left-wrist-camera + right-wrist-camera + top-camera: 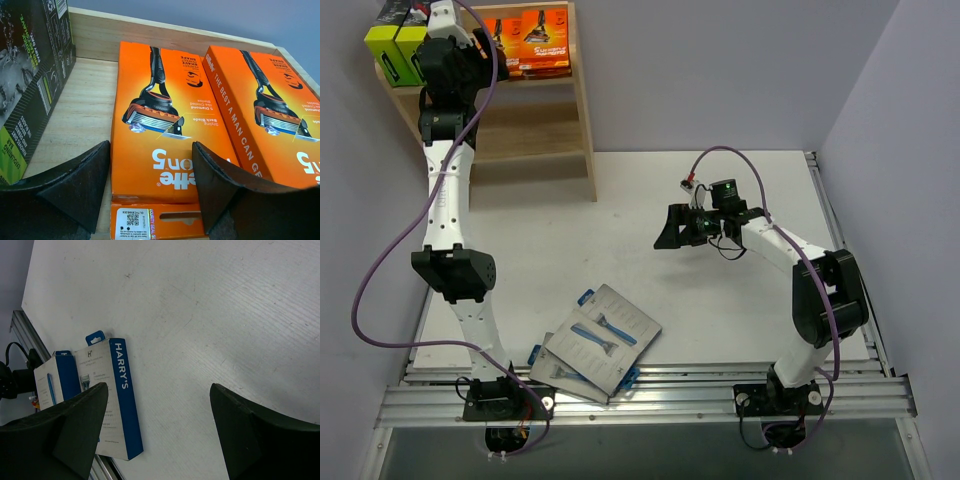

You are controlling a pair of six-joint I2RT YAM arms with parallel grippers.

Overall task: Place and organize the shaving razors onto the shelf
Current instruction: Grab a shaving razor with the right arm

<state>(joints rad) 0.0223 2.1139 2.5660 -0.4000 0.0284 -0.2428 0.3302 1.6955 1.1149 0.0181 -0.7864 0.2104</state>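
The job looks partly done. Two orange packs (160,125) lie flat, side by side, on the upper board of the shelf (582,120). Two black boxes (398,45) with green sides sit just beside them on the left.

The left fingers (75,185) are up at the shelf. They are spread apart over one orange pack and hold nothing. That pack rests on the wood by itself, so I think it is in its place.

The grey cards (610,330) are not on the shelf yet. They lie in a small heap on the counter (720,180), near the front edge. The right fingers (65,430) hang above the counter, wide apart and empty, with the cards near them.

What is left is to lift the grey cards and put them on the shelf too.
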